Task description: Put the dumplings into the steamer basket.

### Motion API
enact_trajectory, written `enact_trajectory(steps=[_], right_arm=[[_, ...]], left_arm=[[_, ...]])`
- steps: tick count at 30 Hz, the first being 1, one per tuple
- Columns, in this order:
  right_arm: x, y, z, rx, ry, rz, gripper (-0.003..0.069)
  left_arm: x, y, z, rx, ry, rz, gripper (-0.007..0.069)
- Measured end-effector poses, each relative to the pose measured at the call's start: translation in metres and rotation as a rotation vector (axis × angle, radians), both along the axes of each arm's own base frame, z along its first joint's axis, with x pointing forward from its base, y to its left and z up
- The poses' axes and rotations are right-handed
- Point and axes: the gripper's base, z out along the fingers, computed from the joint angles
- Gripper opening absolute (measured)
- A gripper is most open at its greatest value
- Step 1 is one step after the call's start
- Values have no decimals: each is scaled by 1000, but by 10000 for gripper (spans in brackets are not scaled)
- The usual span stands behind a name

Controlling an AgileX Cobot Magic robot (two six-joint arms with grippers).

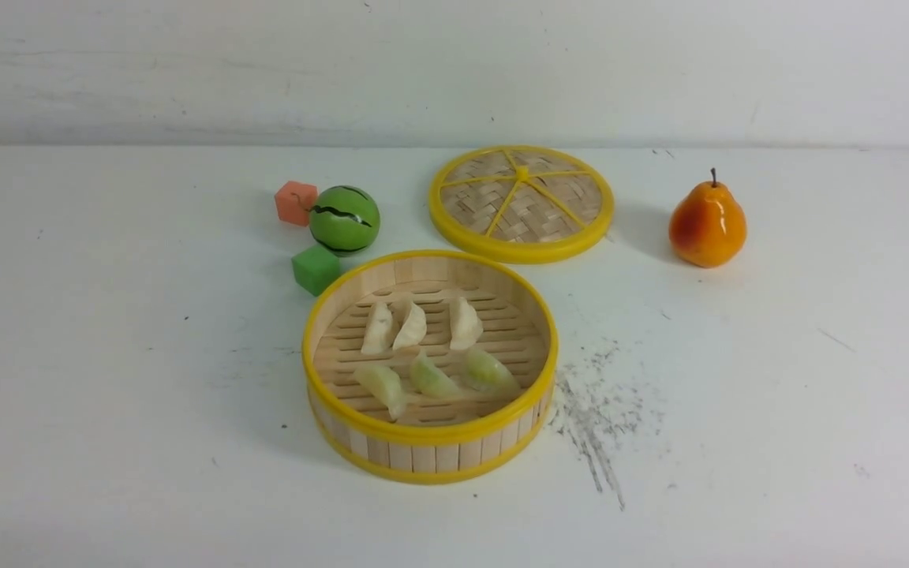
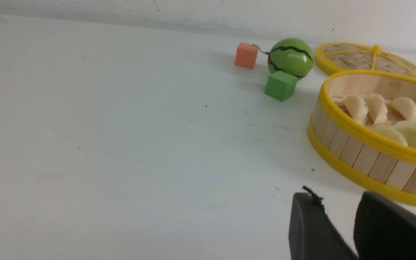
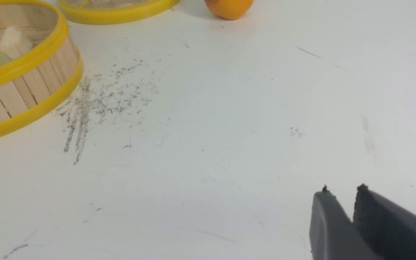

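The steamer basket (image 1: 423, 454) stands at the table's middle front. All the dumplings lie on its slatted floor: three cream-white ones (image 1: 410, 323) in the far row, three pale green ones (image 1: 432, 377) in the near row. The basket (image 2: 359, 151) and the dumplings (image 2: 376, 106) also show in the left wrist view, and the basket (image 3: 24, 90) in the right wrist view. My left gripper (image 2: 338, 196) is empty, its fingers slightly apart, raised beside the basket's left. My right gripper (image 3: 343, 189) is partly open and empty, over bare table right of the basket. Only a tip of the left one shows in the front view.
The flat woven lid (image 1: 521, 202) lies behind the basket. A toy watermelon (image 1: 344, 219), an orange cube (image 1: 296, 202) and a green cube (image 1: 316, 269) sit at the back left of the basket. A toy pear (image 1: 707, 223) stands at the right.
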Motion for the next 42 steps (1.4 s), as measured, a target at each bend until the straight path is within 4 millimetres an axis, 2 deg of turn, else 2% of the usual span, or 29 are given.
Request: enact_trajectory(steps=[6,8,42], right_arm=[[0,0,0,0,0,0,118],[0,0,0,0,0,0,120],[0,0,0,0,0,0,157]], left_arm=[[-2,0,-16,-5,125,-1,14],[-2,0,-18,-3,148,-1,-14],[-3,0,-21,-5,177,-2,-14]])
